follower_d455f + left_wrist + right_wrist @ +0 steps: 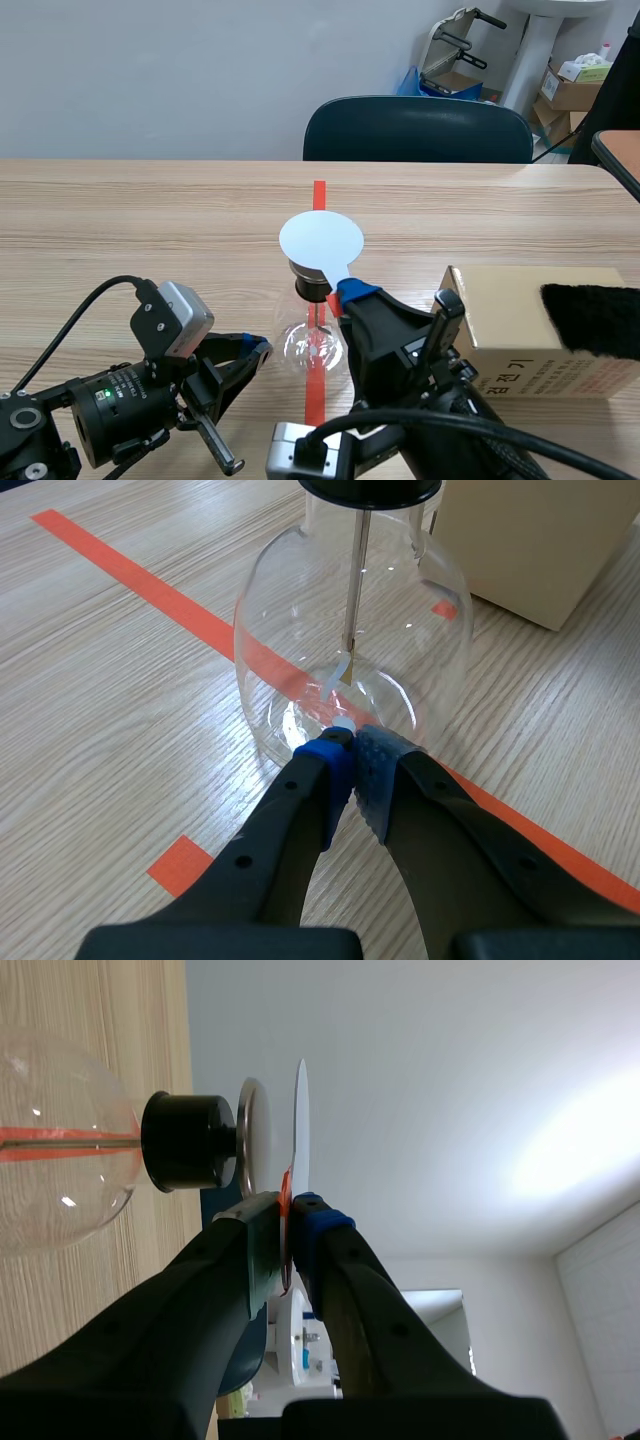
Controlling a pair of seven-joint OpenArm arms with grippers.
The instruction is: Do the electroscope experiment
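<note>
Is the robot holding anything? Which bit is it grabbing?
The right gripper pinches the white disc by its thin handle, above the electroscope. The left gripper is shut on nothing, its tips at the electroscope's glass.

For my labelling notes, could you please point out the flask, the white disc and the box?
flask (295,645): left wrist view, bulb's glass wall.
white disc (320,240): scene view, centre of face.
box (500,318): scene view, bare side.
</note>
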